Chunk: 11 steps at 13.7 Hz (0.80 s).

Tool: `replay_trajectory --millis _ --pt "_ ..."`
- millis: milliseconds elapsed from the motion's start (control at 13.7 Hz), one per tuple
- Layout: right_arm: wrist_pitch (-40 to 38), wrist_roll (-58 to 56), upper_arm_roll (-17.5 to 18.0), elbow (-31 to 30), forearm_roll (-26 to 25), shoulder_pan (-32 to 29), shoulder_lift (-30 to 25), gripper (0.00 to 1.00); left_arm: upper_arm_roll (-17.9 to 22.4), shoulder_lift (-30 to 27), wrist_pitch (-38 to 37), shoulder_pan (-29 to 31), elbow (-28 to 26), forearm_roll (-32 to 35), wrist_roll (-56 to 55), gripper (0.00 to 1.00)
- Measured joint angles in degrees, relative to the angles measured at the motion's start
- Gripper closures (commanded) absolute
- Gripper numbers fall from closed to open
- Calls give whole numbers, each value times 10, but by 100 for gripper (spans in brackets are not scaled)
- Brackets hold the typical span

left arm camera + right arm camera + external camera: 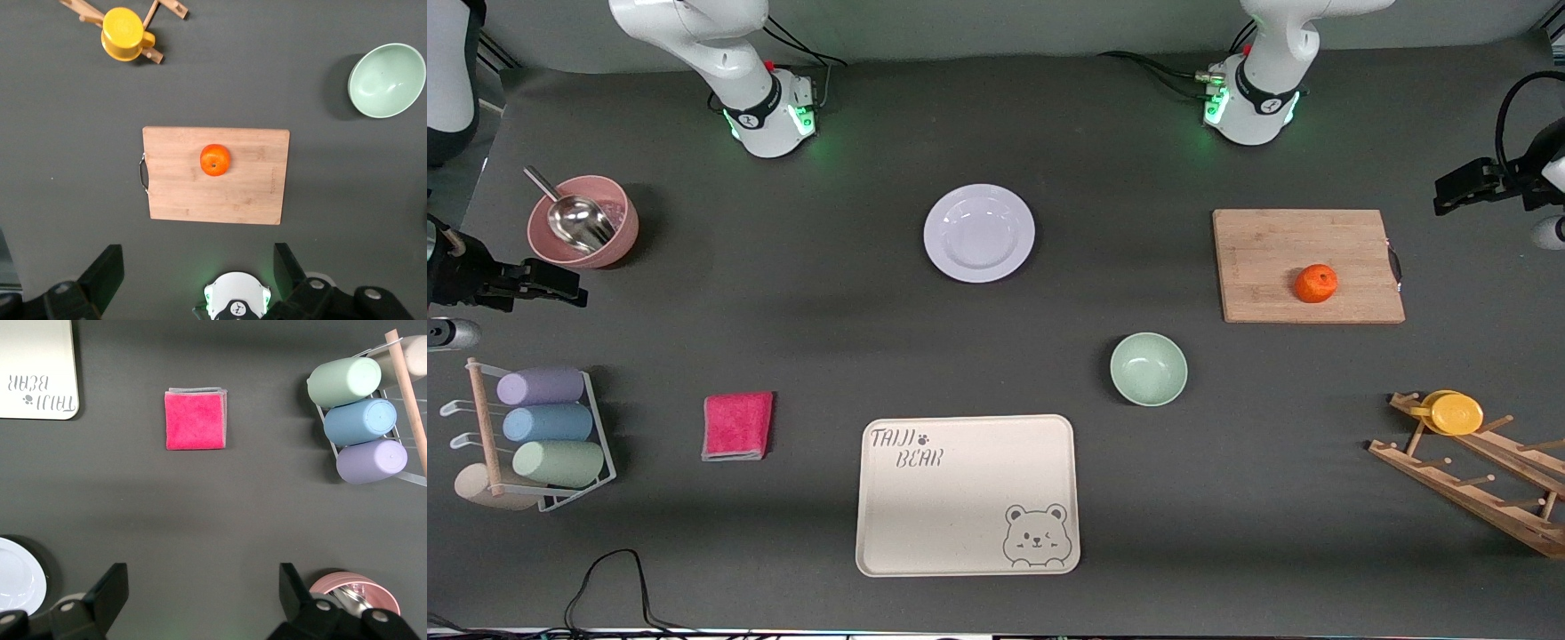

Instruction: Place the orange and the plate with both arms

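Observation:
The orange (pixel 1316 284) (pixel 215 160) rests on a wooden cutting board (pixel 1307 265) (pixel 215 175) toward the left arm's end of the table. The white plate (pixel 979 233) (pixel 19 577) lies flat mid-table, close to the robots' bases. My left gripper (pixel 1449 194) (pixel 193 270) hangs high over the bare table between the board and its own base, open and holding nothing. High over the bare table near the pink bowl, my right gripper (pixel 569 286) (pixel 201 587) is also open with nothing between its fingers.
A green bowl (pixel 1148 368) sits nearer the camera than the board. A cream bear tray (pixel 967 494) lies near the front edge, with a pink cloth (pixel 737 426) beside it. A pink bowl with a scoop (pixel 583 220), a cup rack (pixel 543 427) and a wooden rack with a yellow cup (pixel 1454 413) stand at the table's ends.

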Motion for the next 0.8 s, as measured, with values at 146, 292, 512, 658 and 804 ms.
replay_trajectory --millis 146,292,512,658,804 --pt "0 0 0 0 0 0 0 0 1 -3 -13 6 -2 0 0 0" --pt "0 0 0 0 0 0 0 0 1 -24 -18 6 -27 -4 0 0" --pt "0 0 0 0 0 0 0 0 1 -103 17 6 -139 -8 -6 0" --pt "0 0 0 0 0 0 -1 0 1 -165 76 6 -241 -9 -8 0" --pt "0 0 0 0 0 0 -1 0 1 -200 110 6 -308 -10 -9 0"
